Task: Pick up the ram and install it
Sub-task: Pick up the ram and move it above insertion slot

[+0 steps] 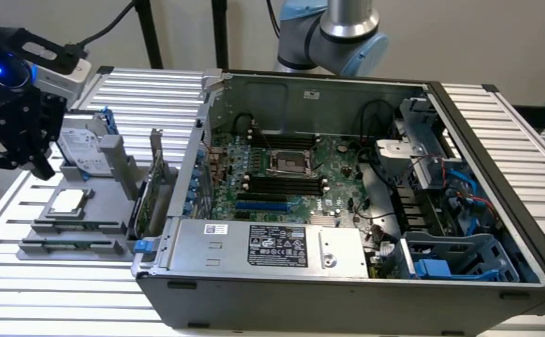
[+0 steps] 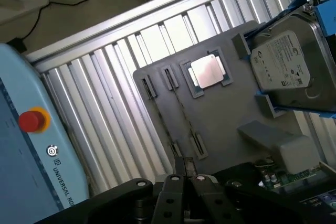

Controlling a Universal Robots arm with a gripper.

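With the pincer [image 1: 42, 167] pressed together on nothing near the grey tray [image 1: 106, 210], we judge the ram [image 1: 71, 245], edge-up in the tray's front slot, light, stiff and fragile, best pinched mid-length across its flat faces.

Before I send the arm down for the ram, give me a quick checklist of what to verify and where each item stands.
1. Ram sits in its holder on the grey tray: ok.
2. End effector is above the tray, apart from the ram: ok.
3. End effector lined up with the ram: cannot tell.
4. Computer case is open, motherboard exposed: ok.
5. Black memory slots look unoccupied: ok.
6. Processor and hard drive lie apart from the ram: ok.
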